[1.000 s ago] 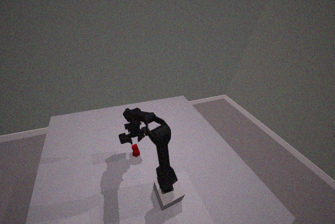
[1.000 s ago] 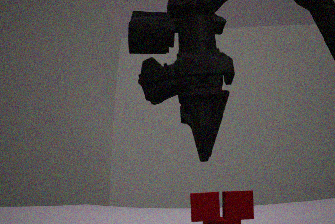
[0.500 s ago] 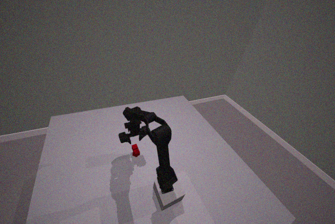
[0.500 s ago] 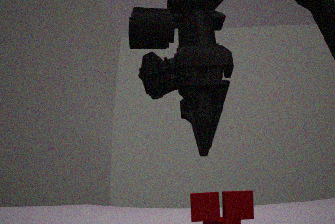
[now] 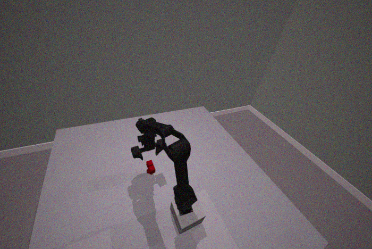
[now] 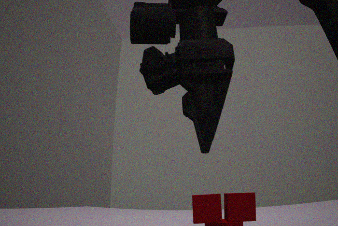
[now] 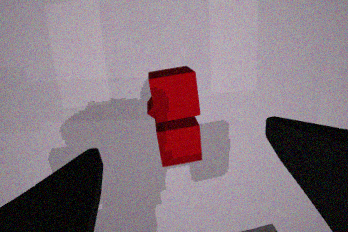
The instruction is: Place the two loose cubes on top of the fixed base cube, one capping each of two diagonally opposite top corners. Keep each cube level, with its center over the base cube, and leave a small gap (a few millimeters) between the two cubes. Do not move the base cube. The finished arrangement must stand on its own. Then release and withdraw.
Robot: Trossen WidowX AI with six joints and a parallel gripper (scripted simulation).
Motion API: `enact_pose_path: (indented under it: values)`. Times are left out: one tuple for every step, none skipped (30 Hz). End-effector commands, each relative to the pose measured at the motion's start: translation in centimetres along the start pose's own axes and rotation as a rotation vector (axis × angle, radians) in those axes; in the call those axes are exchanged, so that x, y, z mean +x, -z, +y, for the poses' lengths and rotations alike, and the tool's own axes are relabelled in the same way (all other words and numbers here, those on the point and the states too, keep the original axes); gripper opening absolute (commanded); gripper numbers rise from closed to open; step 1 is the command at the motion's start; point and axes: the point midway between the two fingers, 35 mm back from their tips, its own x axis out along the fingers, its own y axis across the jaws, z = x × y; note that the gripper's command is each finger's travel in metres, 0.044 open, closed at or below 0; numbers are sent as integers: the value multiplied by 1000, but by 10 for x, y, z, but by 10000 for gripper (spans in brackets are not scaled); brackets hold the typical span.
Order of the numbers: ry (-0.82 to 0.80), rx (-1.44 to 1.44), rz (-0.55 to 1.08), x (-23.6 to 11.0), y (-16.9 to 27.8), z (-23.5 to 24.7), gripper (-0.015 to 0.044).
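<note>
Below the fingers, two red cubes, the left cube [image 6: 206, 208] and the right cube [image 6: 240, 206], sit side by side with a narrow gap on the base cube [image 6: 224, 222]. The gripper [image 6: 204, 146] hangs above, fingers spread, grasping nothing. Placement looks done; only withdrawal remains.

Around me: dull grey-green walls [image 5: 150, 35], unbroken, meeting at a vertical corner [image 5: 270, 56] to the right in my top view. Lighting dim, grainy. A pale lilac table top [image 5: 90, 179] sits on a darker brownish floor [image 5: 270, 161]. A light skirting strip [image 5: 303, 152] runs along the wall foot. Soft shadows [image 5: 144, 191] fall across the table surface.
</note>
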Motion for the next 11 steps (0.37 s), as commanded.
enact_pose_path:
  values:
    - [-2,-4,1,-1,11,32,400]
    - [-3,-4,1,-1,17,47,400]
    - [-5,-4,2,-2,24,61,400]
    - [-7,-4,2,-2,31,74,400]
    - [-8,-4,3,-2,39,87,400]
    - [-10,-4,5,-3,48,100,400]
    - [-11,-4,6,-3,55,110,400]
    - [-12,-4,6,-3,59,115,400]
    - [-13,-4,7,-3,61,117,400]
    - [-13,-4,7,-3,61,117,400]
    - [-13,-4,7,-3,61,117,400]
